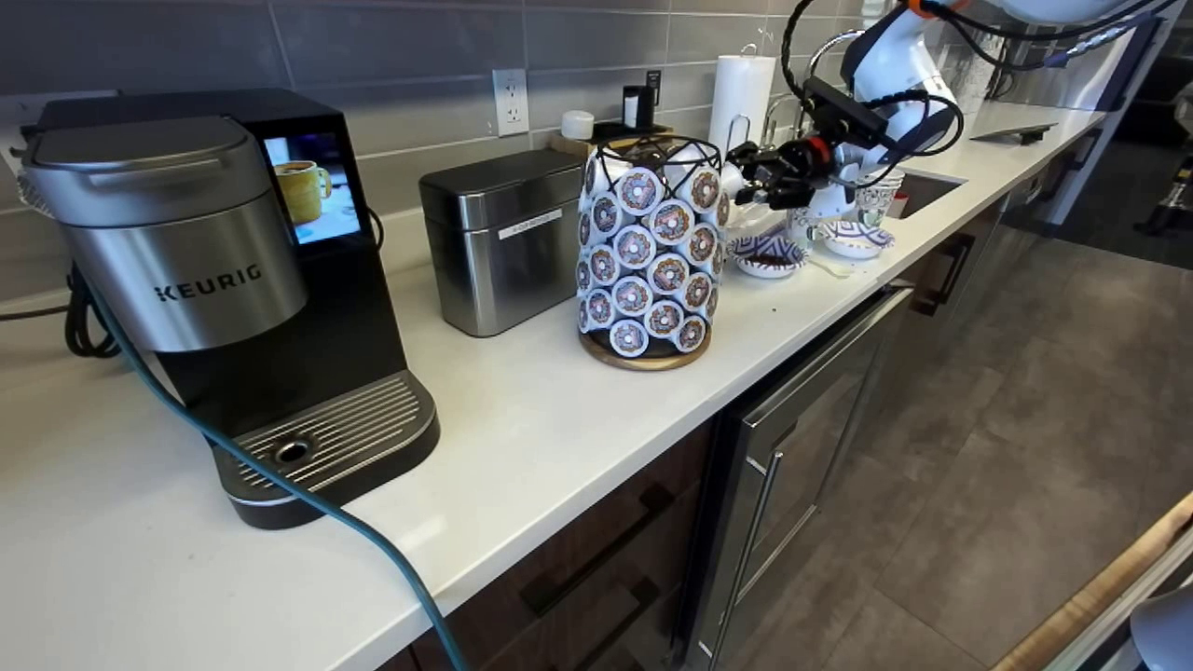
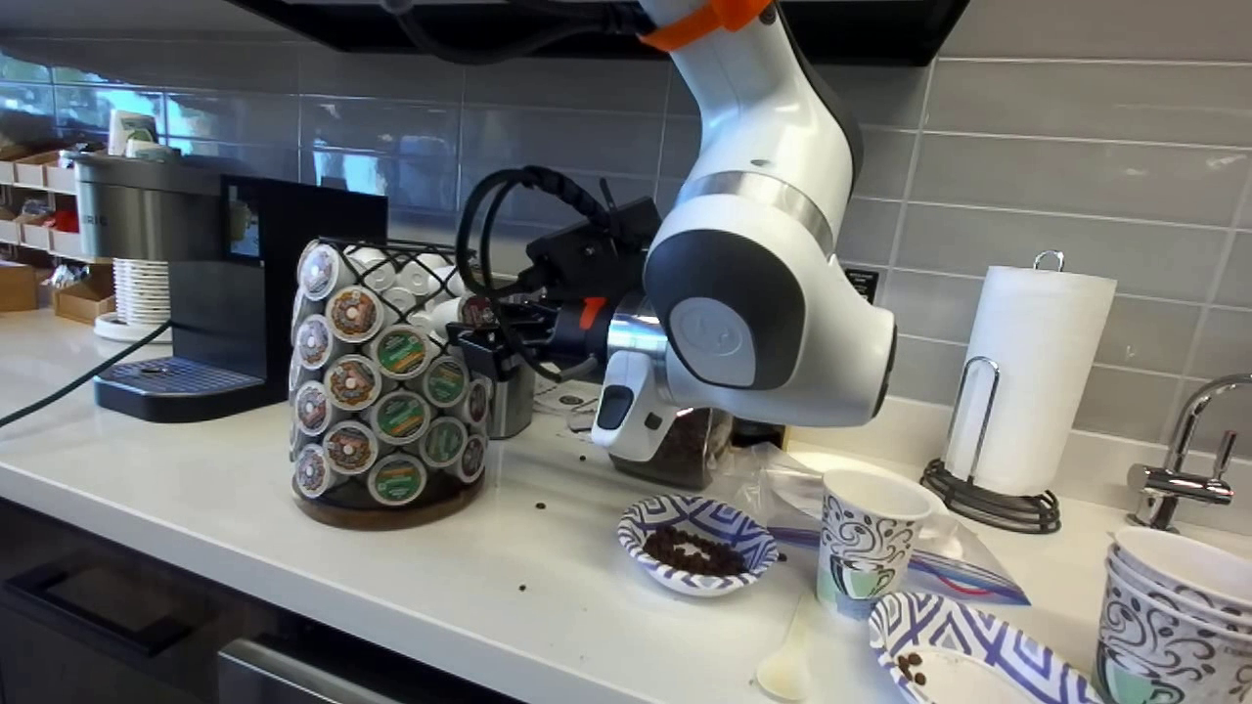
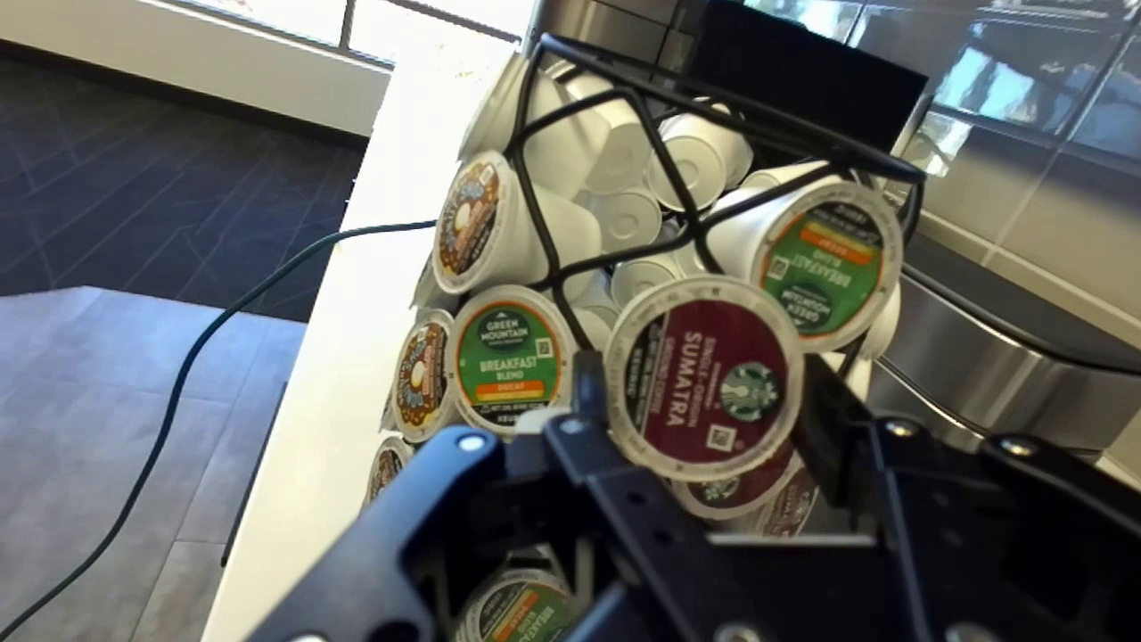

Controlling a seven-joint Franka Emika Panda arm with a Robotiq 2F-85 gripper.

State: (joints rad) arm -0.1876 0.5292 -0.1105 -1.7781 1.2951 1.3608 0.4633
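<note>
Maroon-lidded, the Starbucks Sumatra pod (image 3: 706, 374) appears clamped in the gripper (image 3: 704, 397), at the upper part of the black wire carousel (image 1: 650, 362). That grip looks made; whether the pod is wholly free of the carousel I cannot tell. Green Mountain Breakfast Blend pods (image 3: 506, 357) flank it.

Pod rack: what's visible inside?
Near the top of the pod rack, the wrist view shows white pod bodies, narrow ends inward. Lower down, outward-facing pod lids hide the interior, so its core and floor can't be seen.
</note>
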